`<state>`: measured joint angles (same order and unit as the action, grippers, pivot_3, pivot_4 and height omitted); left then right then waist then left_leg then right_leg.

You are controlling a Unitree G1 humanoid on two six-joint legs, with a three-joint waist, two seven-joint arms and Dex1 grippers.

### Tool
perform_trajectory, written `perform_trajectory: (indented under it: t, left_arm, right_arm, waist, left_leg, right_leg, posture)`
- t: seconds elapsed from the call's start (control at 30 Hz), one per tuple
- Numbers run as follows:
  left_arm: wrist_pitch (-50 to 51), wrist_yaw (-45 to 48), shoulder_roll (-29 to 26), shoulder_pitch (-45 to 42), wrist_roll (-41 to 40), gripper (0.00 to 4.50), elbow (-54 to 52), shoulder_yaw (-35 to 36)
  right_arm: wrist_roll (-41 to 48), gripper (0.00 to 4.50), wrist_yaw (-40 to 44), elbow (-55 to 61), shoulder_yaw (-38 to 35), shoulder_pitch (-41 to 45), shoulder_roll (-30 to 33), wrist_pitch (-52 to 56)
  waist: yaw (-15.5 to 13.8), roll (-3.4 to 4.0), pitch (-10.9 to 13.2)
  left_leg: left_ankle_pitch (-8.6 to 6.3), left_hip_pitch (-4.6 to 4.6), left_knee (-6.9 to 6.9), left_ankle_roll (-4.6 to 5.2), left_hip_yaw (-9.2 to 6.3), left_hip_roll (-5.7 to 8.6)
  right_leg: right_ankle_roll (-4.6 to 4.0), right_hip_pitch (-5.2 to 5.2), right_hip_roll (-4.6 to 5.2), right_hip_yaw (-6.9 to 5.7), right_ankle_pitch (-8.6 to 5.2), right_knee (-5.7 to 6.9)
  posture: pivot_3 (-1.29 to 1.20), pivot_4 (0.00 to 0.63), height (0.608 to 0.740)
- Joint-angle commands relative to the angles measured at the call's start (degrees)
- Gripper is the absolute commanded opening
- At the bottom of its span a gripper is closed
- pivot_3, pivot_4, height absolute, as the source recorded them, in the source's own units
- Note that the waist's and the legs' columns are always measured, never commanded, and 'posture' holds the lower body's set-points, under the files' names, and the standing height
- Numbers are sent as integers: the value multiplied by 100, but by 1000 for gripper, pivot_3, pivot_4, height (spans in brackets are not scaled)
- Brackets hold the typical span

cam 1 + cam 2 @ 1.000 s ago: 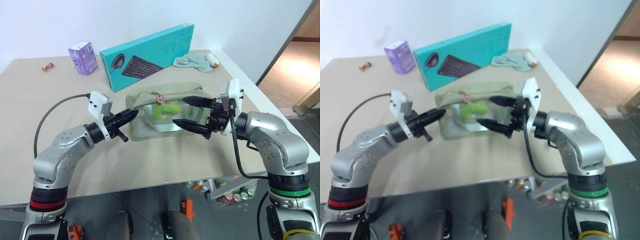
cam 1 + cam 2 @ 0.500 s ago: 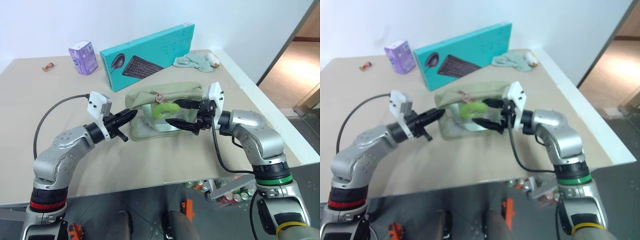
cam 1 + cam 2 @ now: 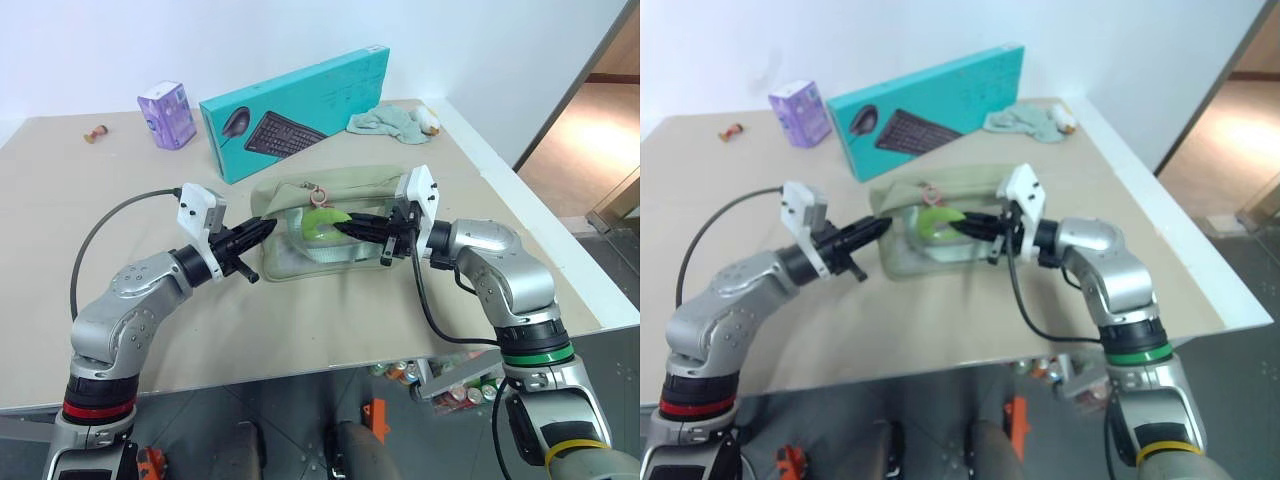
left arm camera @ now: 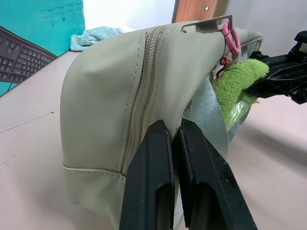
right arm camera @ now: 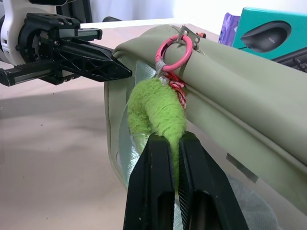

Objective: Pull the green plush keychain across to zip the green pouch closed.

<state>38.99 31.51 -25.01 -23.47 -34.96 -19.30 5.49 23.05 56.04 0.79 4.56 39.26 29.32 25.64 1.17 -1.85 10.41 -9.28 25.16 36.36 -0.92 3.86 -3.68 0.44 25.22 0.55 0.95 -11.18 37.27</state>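
Head views: boxy sage-olive fabric pouch (image 3: 325,215) lies mid-table on the beige tabletop (image 3: 120,190), in front of a long teal keyboard box (image 3: 295,108). Left gripper (image 3: 268,227) is clenched on the pouch's near-left end. Right gripper (image 3: 335,229) reaches in from the right, pinched on the small lime-green plush keychain (image 3: 322,220), which hangs against the pouch's clear side panel. A purple carton (image 3: 166,115) and a pale teal cloth (image 3: 388,123) sit further back, well apart from the pouch.

Left wrist view: two black fingers (image 4: 156,191) pressed together on the pouch fabric just beside the zipper seam. Pink ring (image 4: 231,39) hangs from the metal zipper pull (near the pouch's far end).

Right wrist view: fingers (image 5: 152,191) nip the plush's lower end; its cord runs up to the ring.
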Motion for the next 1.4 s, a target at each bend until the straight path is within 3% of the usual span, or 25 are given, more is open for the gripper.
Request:
perform_trajectory:
  t: [0.03, 0.4, 0.6, 0.83, 1.13, 1.4]
  left_arm:
    - [-106, -16, 30, -126, -35, 0, -189, 16]
    - [-140, -3, 130, -123, -3, 0, -158, -95]
    - [-138, -19, 193, -81, -2, 0, -193, -118]
    - [-62, -108, 254, -54, -28, 0, -262, -137]
    - [101, -495, 424, -193, -114, 0, -174, 10]
    - [76, -552, 382, -227, -40, 0, -156, -7]
  right_arm:
    - [94, 22, 69, 185, -210, 410, 100, -97]
    - [99, 22, 643, -356, -408, 1727, 649, -288]
    - [-475, 22, 938, -1562, -324, 2233, 872, -1259]
    - [-887, 22, 1204, -2532, -347, 2457, 1031, -2053]
    - [-991, 22, 1306, -2677, -416, 2352, 1149, -2238]
    - [-1413, 22, 1055, -3659, -560, 2479, 1760, -2926]
  waist:
    - [0, 0, 0]
    - [-11, 1, 1]
    - [-11, 1, 1]
    - [-10, 1, 1]
    - [-9, 1, 1]
    - [-8, 0, 2]
  left_leg:
    - [0, 0, 0, 0, 0, 0]
    - [-1, 3, -1, -1, 0, 0]
    - [0, 4, -1, 0, 3, 4]
    - [0, 7, -3, 0, 1, 4]
    - [0, 7, -4, 0, 2, 4]
    - [-1, 8, -6, 0, 2, 8]
  right_leg:
    - [0, 0, 0, 0, 0, 0]
    - [-3, 0, 2, -2, -2, -3]
    - [-2, 0, 5, 0, -2, -6]
    - [-1, 1, 4, -1, -2, -7]
    - [0, 1, 5, 0, -2, -7]
    - [0, 2, 7, 1, -3, -10]
  posture:
    - [0, 150, 740]
    - [0, 150, 740]
    - [0, 150, 740]
    - [0, 150, 740]
    - [0, 150, 740]
    - [0, 150, 740]
